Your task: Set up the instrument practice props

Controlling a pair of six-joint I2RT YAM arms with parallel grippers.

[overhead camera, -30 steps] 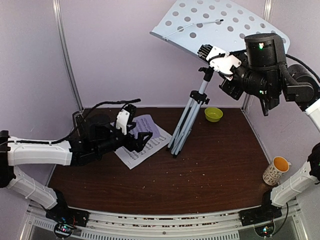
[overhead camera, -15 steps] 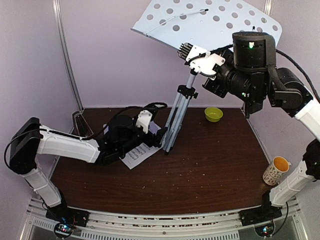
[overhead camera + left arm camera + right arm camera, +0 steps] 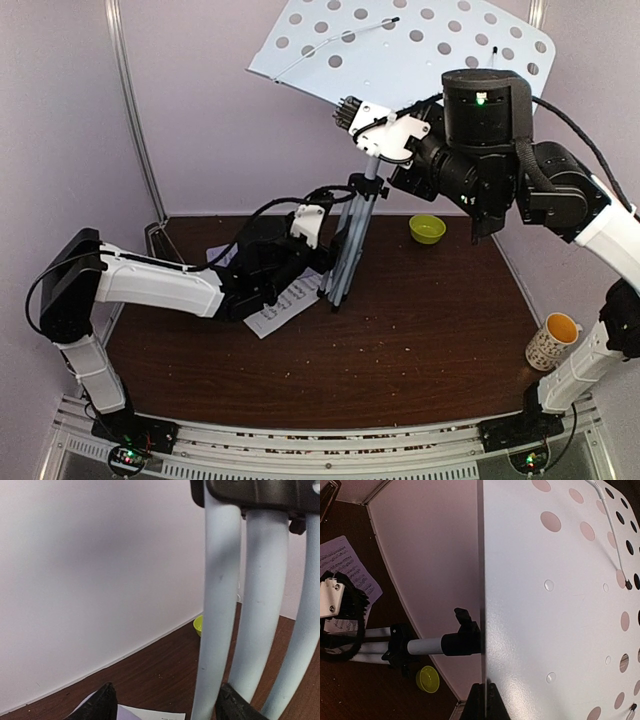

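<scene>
The music stand's white perforated tray (image 3: 400, 50) sits tilted atop its silver-black tripod (image 3: 350, 250). My right gripper (image 3: 348, 110) is shut on the tray's lower edge; in the right wrist view its fingertips (image 3: 485, 690) pinch the thin edge of the tray (image 3: 560, 605). My left gripper (image 3: 328, 262) is open at the tripod legs; in the left wrist view (image 3: 167, 700) one leg (image 3: 215, 630) stands between its fingers, close to the right finger (image 3: 235, 707). The music sheets (image 3: 275, 305) lie flat under my left arm. The metronome is out of view.
A small green bowl (image 3: 427, 228) sits at the back right, behind the tripod. A patterned yellow-lined cup (image 3: 552, 340) stands near the right edge by my right arm's base. The walls close in the back and both sides.
My right gripper has carried the stand leftward by its tray. My left arm has reached right, off the sheets, up to the tripod legs.
</scene>
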